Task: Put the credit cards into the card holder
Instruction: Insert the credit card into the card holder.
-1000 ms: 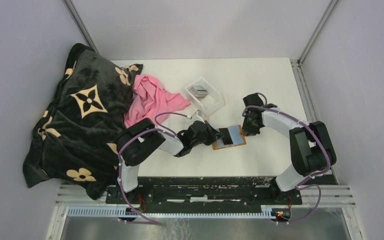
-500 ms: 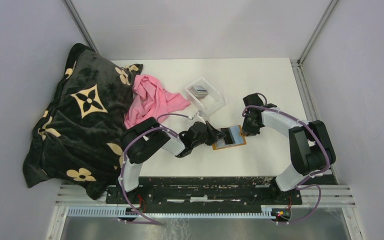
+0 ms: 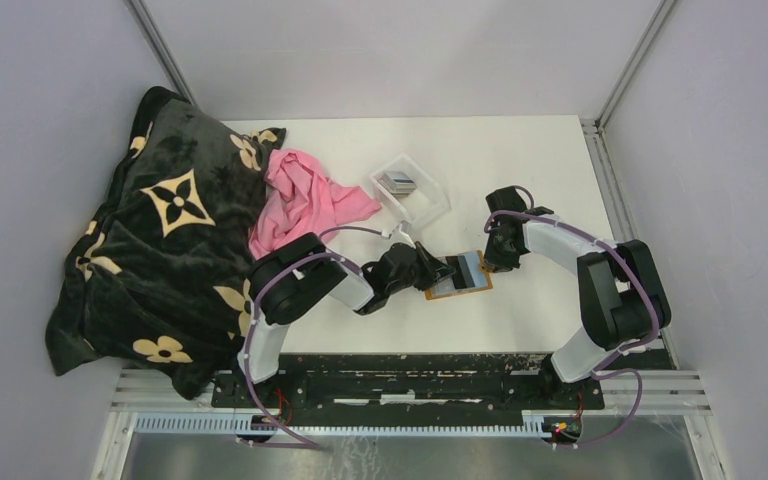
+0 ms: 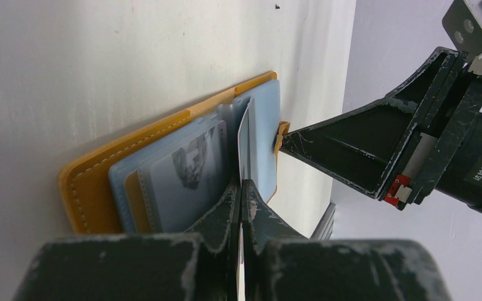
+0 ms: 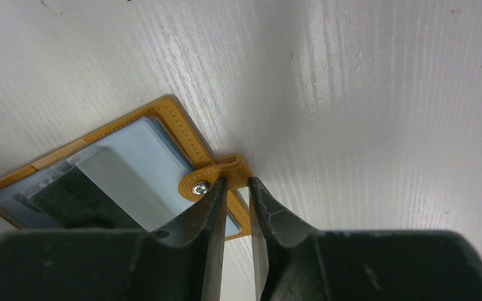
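Observation:
The orange card holder (image 3: 457,284) lies open on the white table, between the two grippers. Its clear pockets show in the left wrist view (image 4: 182,169) and one pocket holds a grey card. My left gripper (image 3: 445,268) is shut on a thin credit card (image 4: 245,135). It holds the card on edge over the middle of the holder. My right gripper (image 3: 488,260) is at the holder's right edge, its fingertips pinched on the orange snap strap (image 5: 226,172). More credit cards (image 3: 398,182) lie stacked in the clear tray.
The clear plastic tray (image 3: 428,207) stands just behind the left gripper. A pink cloth (image 3: 305,200) and a black blanket with cream flowers (image 3: 160,230) fill the left side. Walls and rails edge the table.
My left gripper has edged right over the holder with the card, and the card now stands more on edge. The right gripper and the holder have stayed put.

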{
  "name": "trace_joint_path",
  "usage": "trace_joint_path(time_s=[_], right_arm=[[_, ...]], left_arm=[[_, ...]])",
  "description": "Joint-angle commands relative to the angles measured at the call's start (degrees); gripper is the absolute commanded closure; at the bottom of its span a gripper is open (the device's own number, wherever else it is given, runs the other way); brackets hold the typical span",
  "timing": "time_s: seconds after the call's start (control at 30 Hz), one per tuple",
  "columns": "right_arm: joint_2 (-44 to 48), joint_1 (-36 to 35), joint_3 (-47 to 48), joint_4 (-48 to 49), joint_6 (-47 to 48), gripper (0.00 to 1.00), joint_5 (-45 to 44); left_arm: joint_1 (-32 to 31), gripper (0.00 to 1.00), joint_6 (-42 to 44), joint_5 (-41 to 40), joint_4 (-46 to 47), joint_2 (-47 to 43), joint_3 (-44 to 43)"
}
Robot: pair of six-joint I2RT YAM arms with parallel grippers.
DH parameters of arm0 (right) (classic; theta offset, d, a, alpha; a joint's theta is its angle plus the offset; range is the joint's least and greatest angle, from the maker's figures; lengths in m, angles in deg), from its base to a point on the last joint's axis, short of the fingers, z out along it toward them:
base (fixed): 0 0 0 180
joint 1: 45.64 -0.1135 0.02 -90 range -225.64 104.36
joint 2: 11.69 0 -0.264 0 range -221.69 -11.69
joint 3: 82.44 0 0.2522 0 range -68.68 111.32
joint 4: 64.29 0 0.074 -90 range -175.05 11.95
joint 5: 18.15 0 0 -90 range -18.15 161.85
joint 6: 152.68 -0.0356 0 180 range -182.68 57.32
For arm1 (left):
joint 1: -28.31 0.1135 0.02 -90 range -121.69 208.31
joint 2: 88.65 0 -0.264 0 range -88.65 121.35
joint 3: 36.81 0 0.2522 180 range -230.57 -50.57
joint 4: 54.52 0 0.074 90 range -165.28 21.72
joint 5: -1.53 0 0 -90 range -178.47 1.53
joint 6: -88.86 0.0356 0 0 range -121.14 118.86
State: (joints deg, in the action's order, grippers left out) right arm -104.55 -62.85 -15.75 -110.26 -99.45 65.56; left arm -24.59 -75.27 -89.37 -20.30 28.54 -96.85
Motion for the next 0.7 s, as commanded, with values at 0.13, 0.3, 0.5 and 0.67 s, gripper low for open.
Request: trace_joint_path(time_s=[0.13, 0.3, 0.5, 0.67], right_arm=[[-1.78, 0.13, 0.23, 0.30, -0.14, 0.73, -0.40], [-1.62, 0.11, -0.01, 0.37, -0.17, 0.74, -0.07], [-1.19, 0.13, -0.14, 0.56, -0.31, 0.73, 0.30], [-0.65, 0.10, -0.13, 0.74, -0.45, 0.73, 0.65]], left_arm=[[-1.29, 0.97, -0.08, 1.30, -4.80, 2.85, -3.62], [-2.05, 0.93, 0.88, 2.43, -9.69, 3.85, -5.90], [-3.07, 0.72, 2.72, 2.76, -19.07, 3.36, -8.97], [-3.30, 0.62, 7.44, 0.55, -32.93, 1.20, -13.69]])
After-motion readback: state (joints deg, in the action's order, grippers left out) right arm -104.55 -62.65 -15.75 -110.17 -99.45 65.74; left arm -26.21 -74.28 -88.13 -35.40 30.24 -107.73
